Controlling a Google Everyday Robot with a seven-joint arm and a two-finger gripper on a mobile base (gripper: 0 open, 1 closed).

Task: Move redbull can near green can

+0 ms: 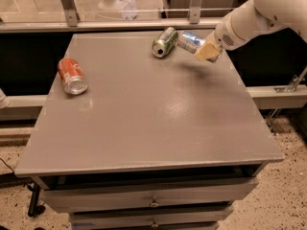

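Grey table [144,128] with drawers below, seen from the front and above. The white arm [259,13] enters from the upper right of the view and reaches over the far right part of the tabletop. The gripper [205,50] is at the far right of the table surface, and its tan fingers [209,53] are pinched on one end of the redbull can [188,40]. The can is held lying over, with its long axis close to level. It runs from the gripper at the lower right up toward the left of the view, so the free end points at the green can [164,41]. A dark shadow [194,68] on the tabletop, just nearer the camera than the can, indicates the can is clear of the surface. The green can lies on its side on the table at the far edge, just beside the free end of the redbull can. Whether the two touch cannot be told from this view. The green can's long axis runs from the far right to the near left, with its silver end facing the near left. A red-orange can [72,75] lies on its side near the left edge of the table, well apart from the other two, with its silver end turned toward the camera. Behind the table is a rail with metal posts [67,4], and speckled floor [288,195] shows at the lower right.
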